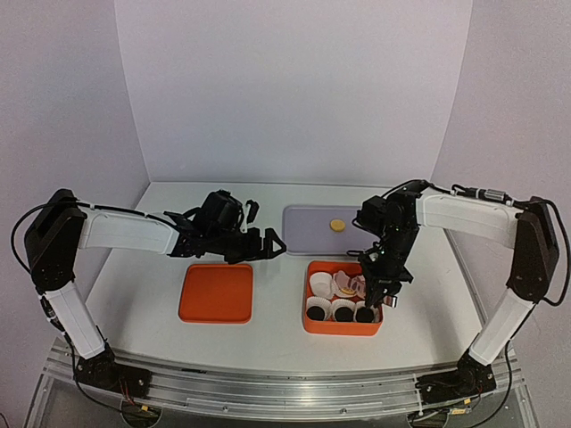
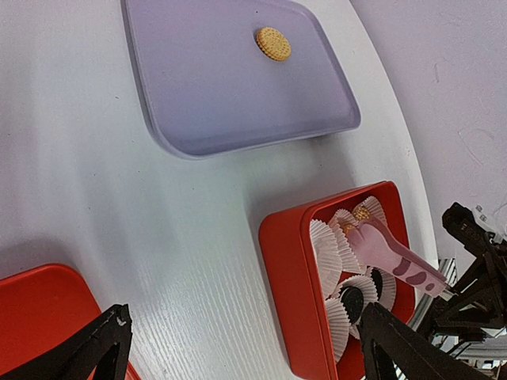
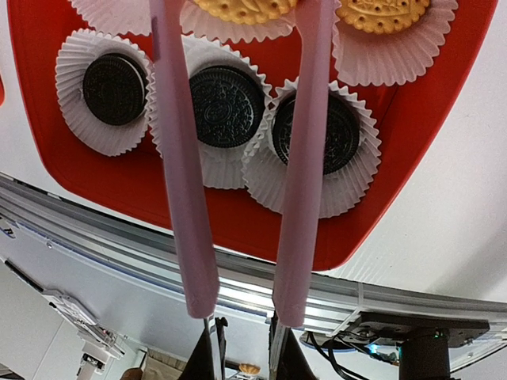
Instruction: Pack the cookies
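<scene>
A pale lilac backdrop [image 1: 294, 89] curves round the far and side edges of a white, wood-grained worktop [image 1: 143, 294]. A metal rail [image 1: 285, 392] runs along the near edge. The left arm [image 1: 125, 230] reaches in from the near-left corner, the right arm [image 1: 464, 214] from the near-right.

A lilac tray [image 1: 308, 239] lies right of centre toward the far edge, its long axis left to right. An orange lid [image 1: 215, 292] lies flat left of centre toward the near edge. An orange-red box [image 1: 343, 326] sits right of centre, level with the lid.

The left pincer [image 1: 264, 245] hangs between lid and tray, spread wide and holding nothing. The right pincer [image 1: 381, 290] hangs over the box's right side, pinching pink tongs [image 3: 182, 198]. The tongs' long axis runs from the box's near side toward its far row. Their two arms stand apart, and the middle black cookie shows between them. The wrist view cuts off their tips, so I cannot tell whether they touch anything.

White fluted cups [image 3: 79, 111] line the box. The cookies are round, with no long axis, and all lie flat, faces up. Three black cookies [image 3: 228, 104] sit side by side in the near row's cups, and two yellow cookies [image 3: 384, 12] sit in the far row. One more yellow [image 1: 336, 225] lies alone on the tray, well apart from the box.
</scene>
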`<state>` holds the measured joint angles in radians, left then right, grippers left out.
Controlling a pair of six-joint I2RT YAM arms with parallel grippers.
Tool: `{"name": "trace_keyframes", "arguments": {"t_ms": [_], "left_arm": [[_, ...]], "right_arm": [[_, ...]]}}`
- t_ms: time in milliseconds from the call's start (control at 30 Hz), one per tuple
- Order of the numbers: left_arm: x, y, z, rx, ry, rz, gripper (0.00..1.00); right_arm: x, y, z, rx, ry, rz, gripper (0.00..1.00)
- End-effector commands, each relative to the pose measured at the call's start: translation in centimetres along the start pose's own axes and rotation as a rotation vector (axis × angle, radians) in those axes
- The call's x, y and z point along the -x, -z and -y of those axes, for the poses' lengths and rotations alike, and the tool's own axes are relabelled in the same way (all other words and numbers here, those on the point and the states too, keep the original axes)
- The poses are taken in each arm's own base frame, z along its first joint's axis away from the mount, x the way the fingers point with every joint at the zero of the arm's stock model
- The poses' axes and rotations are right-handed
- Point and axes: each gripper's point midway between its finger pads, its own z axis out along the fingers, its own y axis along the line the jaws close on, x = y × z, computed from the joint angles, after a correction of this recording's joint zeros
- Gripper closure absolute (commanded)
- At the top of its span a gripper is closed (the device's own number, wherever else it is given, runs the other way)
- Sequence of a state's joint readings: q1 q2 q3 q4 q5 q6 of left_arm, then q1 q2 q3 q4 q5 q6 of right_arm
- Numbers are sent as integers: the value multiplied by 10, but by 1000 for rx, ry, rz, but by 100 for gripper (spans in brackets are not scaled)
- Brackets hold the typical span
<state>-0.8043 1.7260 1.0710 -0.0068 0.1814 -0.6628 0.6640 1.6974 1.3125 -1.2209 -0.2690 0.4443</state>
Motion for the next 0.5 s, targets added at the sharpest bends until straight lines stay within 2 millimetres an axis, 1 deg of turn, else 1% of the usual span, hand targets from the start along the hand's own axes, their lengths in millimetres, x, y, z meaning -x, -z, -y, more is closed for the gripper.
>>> {"name": "trace_keyframes", "arguments": {"t_ms": [0,267,467], "left_arm": [[18,15,19,-51,-12,59,0],[19,14,19,-48,-12,60,0],[19,12,19,-50,-13,55,0]], "right_arm": [[4,1,-4,-2,-10,11,98],[3,2,-5,1,-4,12,90],[3,6,-4,-4,-4,30,82]]}}
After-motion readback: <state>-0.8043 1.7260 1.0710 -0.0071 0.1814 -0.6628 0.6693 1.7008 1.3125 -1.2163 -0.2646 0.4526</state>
